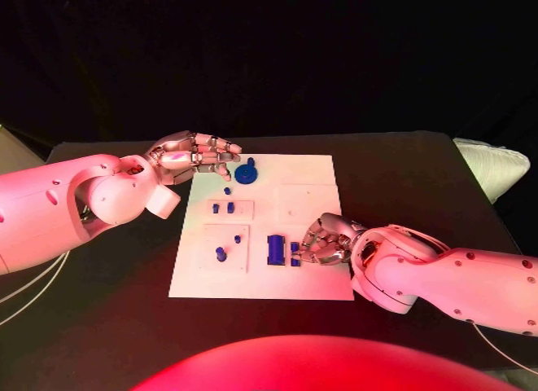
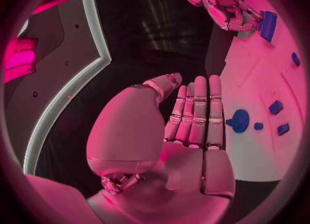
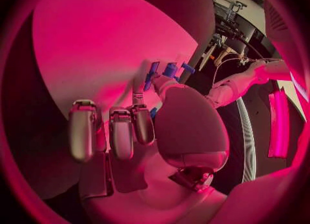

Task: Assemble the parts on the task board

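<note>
The white task board (image 1: 310, 195) lies mid-table with several blue parts on it. My left hand (image 1: 196, 155) hovers at the board's far left corner with its fingers (image 2: 197, 110) straight, together and empty. A round blue part (image 1: 247, 172) (image 2: 237, 121) lies just beyond those fingertips. My right hand (image 1: 325, 240) (image 2: 226, 10) sits low over the board's near right area, fingers curled. Its fingertips are against a small blue part (image 1: 295, 252) next to a taller blue block (image 1: 276, 248) (image 2: 266, 25). Whether it grips that part I cannot tell. The thumb reaches blue parts (image 3: 169, 70).
Small blue parts stand in the board's left insets: one (image 1: 228, 191), a pair (image 1: 223, 208), and two more (image 1: 237, 239) (image 1: 220, 254). A white object (image 1: 492, 167) lies at the table's right edge. Black table surrounds the board.
</note>
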You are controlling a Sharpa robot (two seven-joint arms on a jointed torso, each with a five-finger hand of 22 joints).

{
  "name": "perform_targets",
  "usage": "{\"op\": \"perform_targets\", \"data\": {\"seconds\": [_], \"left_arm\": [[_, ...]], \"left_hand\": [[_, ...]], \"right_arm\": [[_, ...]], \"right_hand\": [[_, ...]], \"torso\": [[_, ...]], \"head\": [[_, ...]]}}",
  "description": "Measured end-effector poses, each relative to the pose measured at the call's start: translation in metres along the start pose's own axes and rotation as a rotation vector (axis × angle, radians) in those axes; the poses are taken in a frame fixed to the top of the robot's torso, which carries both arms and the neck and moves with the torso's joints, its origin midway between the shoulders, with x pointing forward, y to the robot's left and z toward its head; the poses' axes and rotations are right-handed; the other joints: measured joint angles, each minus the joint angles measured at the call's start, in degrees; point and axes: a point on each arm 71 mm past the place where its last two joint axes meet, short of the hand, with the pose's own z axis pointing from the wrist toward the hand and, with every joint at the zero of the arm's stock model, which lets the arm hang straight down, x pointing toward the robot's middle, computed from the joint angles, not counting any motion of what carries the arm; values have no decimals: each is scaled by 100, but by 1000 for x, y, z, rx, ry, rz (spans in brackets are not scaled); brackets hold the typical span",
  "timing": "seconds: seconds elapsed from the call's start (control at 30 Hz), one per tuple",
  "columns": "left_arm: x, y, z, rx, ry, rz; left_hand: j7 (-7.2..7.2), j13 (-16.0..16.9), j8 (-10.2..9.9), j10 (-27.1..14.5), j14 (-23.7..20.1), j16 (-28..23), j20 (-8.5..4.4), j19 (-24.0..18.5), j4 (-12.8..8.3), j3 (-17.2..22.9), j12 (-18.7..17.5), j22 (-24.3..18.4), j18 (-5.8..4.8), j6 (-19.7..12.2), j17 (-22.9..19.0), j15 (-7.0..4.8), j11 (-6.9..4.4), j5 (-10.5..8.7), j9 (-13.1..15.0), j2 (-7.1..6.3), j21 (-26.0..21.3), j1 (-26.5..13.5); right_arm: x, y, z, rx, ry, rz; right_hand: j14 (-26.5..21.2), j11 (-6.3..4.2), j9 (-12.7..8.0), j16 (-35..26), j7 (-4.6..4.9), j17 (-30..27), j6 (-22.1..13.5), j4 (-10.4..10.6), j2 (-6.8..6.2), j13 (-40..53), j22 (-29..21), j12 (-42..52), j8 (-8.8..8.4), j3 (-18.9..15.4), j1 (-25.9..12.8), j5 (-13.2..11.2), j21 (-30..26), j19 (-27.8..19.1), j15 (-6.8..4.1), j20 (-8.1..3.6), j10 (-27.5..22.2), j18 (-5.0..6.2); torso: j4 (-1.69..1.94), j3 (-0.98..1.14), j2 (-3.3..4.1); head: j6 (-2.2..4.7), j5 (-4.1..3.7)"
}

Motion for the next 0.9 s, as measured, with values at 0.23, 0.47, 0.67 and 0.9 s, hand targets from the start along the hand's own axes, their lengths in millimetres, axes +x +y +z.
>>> {"op": "perform_targets", "data": {"seconds": [0.23, 0.47, 0.67, 0.9], "left_arm": [[0, 0, 0, 0, 0, 0], [-1, 1, 1, 7, -8, -1], [-6, 5, 6, 27, -45, -9], [-22, 8, 15, 91, -161, -28]], "left_hand": [[0, 0, 0, 0, 0, 0, 1, 1, 0, 0, 4, 0, 0, 0, 0, 0, 0, 0, 0, 0, 0, 0], [0, 0, 20, 0, 0, 0, 21, 22, 64, -33, 25, -28, -1, 0, 0, 0, 0, 0, -6, 19, -46, -26], [21, 1, 57, 25, -21, 0, 21, 21, 87, -24, 89, -74, -1, -21, 0, -21, -25, 0, -6, -3, -129, -48], [-21, -75, 140, 185, -366, -632, 86, -212, 247, 136, -142, -327, -1, 22, -274, 49, -30, 0, -5, -8, -622, -54]], "right_arm": [[-6, -9, -3, -4, -23, 40], [-34, -12, -2, -89, -64, 144], [-70, -17, 10, -164, -120, 275], [-120, -35, 38, -192, -249, 447]], "right_hand": [[20, 47, -68, -57, 114, 0, -223, 168, 0, 0, -1, -185, -77, -231, 0, 0, -274, 0, 24, 0, 8, 0], [8, 222, -149, -445, 270, 0, -602, 181, 96, -1, -1, -1011, -269, -557, 62, 218, -1613, -2, 155, 124, -304, 228], [-143, 370, -160, -1430, 425, -267, -861, 164, 294, -441, -23, -2704, -301, -603, 420, 252, -4127, -606, 345, 306, -1385, 559], [-1558, 519, -233, -4043, 555, -2467, -1155, 127, 297, -2318, -1317, -4954, -355, -103, 1143, 198, -6850, -1456, 481, 460, -2561, 810]], "torso": [[-1, -2, -5], [-26, -18, -27], [-85, -44, -97], [-163, -76, -222]], "head": [[0, 13], [34, 4], [181, 19], [502, 101]]}}
